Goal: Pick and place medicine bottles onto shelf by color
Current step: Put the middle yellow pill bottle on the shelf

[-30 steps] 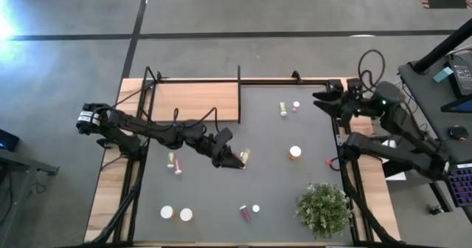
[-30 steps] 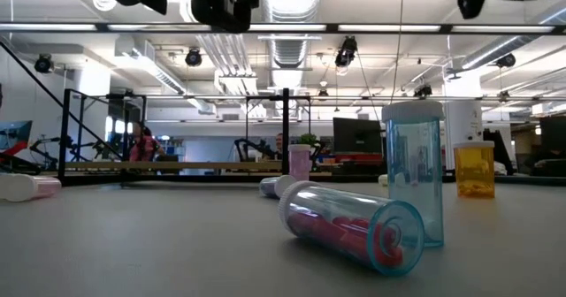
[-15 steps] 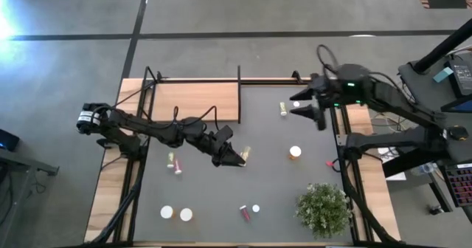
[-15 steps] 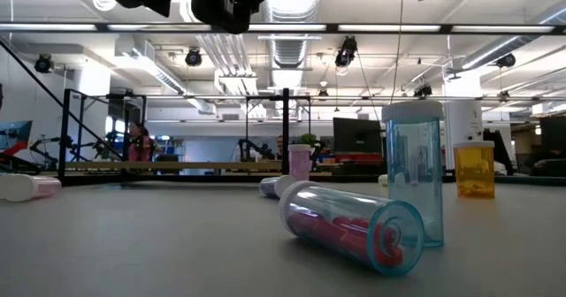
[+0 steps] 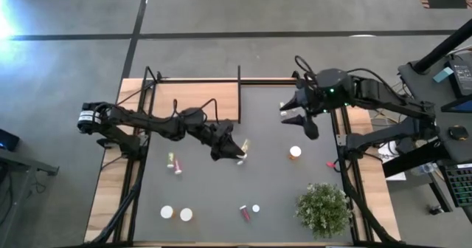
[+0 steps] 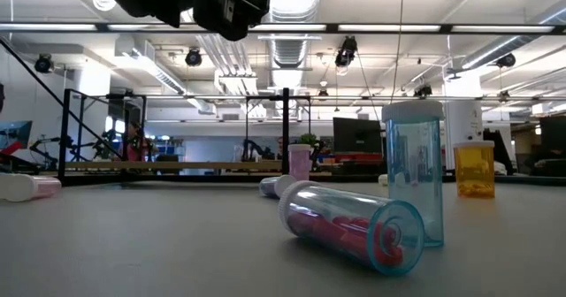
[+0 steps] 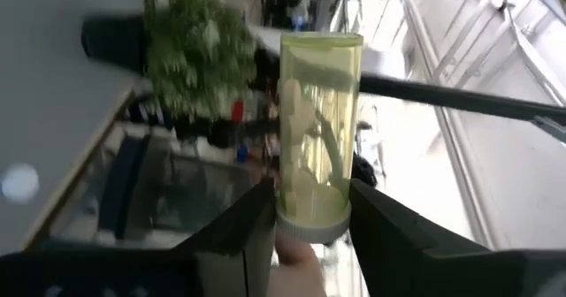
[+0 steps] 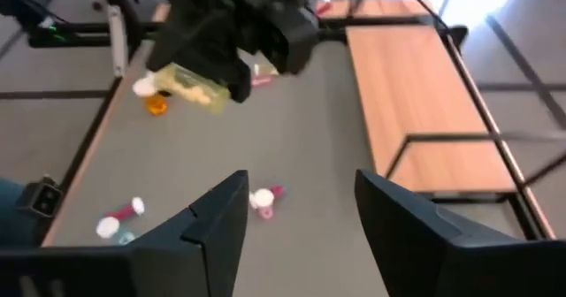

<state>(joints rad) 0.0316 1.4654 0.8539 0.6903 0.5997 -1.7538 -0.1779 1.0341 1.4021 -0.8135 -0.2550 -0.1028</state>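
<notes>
Our left gripper [image 7: 309, 213] has its jaws pinched on a yellow-green bottle [image 7: 317, 129], gripping near the white cap end with most of the clear body sticking out past the fingertips [image 7: 256, 213]. Seen from above, this gripper [image 5: 234, 149] holds the bottle [image 5: 244, 145] above the grey table [image 5: 206, 196], a little below and right of the shelf [image 5: 195, 102], which lies flat at the table's far-left corner.

We judge the bottle light, rigid and thin-walled plastic, smooth enough to twist or slide in a hard pinch; the pale pills inside can shift and nudge its balance. A hold nearer the middle of the body would be steadier than one at the cap end, but this grip looks adequate for a short carry.

Our right gripper [image 8: 301, 209] has its jaws spread with nothing between them. From above it [image 5: 299, 119] hangs over the table's far-right part, near where small bottles lie.

Other bottles are scattered well apart: an orange one [image 5: 295, 153] standing right of centre, a pink one [image 5: 175, 163] lying on the left, two white caps [image 5: 176, 213] near the front edge, and a red one [image 5: 244, 212] lying beside a clear one [image 5: 256, 208]. The lying ones will roll, so we would take them across the body. The plant [image 5: 323, 207] stands front right.
</notes>
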